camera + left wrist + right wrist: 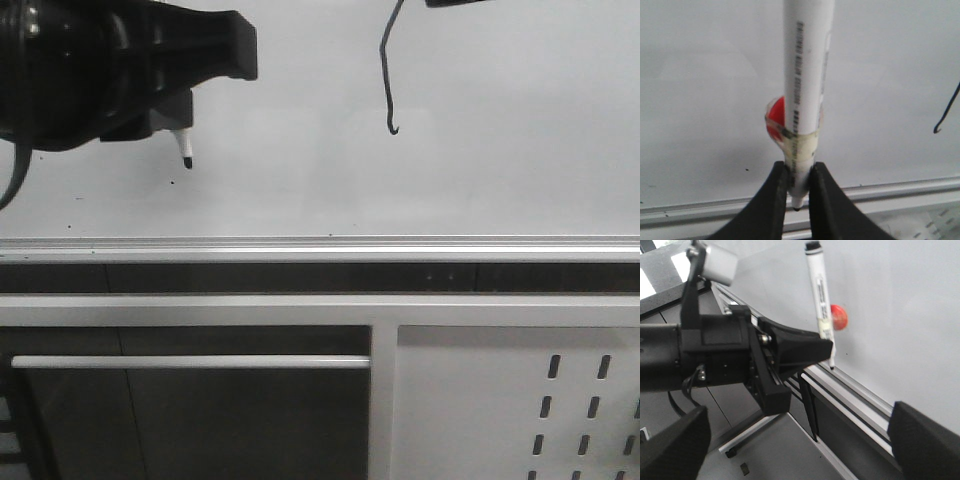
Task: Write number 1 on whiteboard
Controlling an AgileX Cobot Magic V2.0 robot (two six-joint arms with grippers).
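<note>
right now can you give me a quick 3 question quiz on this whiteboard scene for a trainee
1. True or false: the left pincer is shut on the marker.
2. What is drawn on the whiteboard?
3. In the front view, the marker tip lies: A) left of the hooked cable B) right of it C) on it.

Key
1. True.
2. Nothing yet; the thin black line hooked at its lower end is a cable.
3. A.

The left arm (715, 360) is matte black and blocky, with small screws and a silver box mounted on top. Its left gripper (799, 187) has smooth black jaws that curve and taper. A thin black cable (15, 175) hangs beneath it.
</note>
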